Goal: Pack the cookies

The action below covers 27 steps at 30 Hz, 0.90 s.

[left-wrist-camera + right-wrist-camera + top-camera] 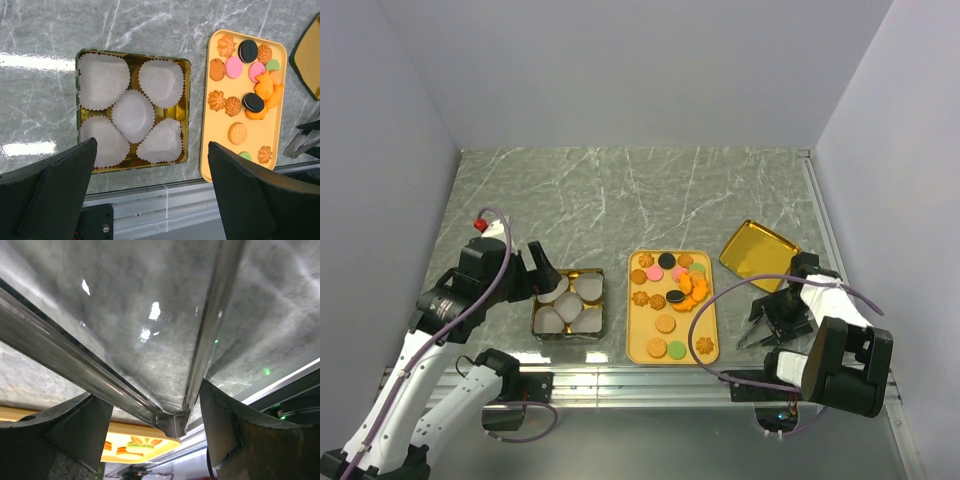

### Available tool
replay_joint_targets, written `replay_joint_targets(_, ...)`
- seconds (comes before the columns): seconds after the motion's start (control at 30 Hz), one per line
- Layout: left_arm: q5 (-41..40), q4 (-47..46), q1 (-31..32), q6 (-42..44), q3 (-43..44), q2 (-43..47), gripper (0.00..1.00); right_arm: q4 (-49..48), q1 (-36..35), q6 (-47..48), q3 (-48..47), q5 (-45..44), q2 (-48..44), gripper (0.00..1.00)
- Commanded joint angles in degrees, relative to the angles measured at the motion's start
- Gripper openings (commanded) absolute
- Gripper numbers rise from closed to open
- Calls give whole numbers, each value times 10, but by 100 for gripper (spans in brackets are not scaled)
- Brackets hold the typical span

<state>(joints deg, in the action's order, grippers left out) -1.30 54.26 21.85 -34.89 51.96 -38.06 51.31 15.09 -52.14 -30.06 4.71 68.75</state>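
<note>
**Item: cookie packing, step at hand: first pick.**

- Cookies: all lie on the yellow tray, some heaped near its far end; none packed.
- Tin: just left of the tray on the marble surface, holding five white paper cups, all bare.
- Gold lid: right of the tray, set apart.
- Left end effector: released and empty, fingers spread wide, above the tin's near edge.
- Right end effector: fingers straddle the hinge end of metal tongs. The close view does not settle whether they press on them.

Handling note: judged best to start with a lone, flat cookie near the tray's near end. Approach from straight above, close gently since these look brittle, and lower each into a cup's middle so the paper wall is not crushed.
</note>
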Motion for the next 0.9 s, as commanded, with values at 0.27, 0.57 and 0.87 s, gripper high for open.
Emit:
replay_joint_targets(0.27,7,-17,2,8,-4,-3,99,-48,40,48,-1,-49,15,60)
replay_joint_targets(0.57,9,-21,1,8,-5,-5,99,69,39,64,-75,-35,-88,45)
replay_joint_targets(0.87,24,-31,1,13,-9,-15,99,186,-6,70,-235,-5,-156,42)
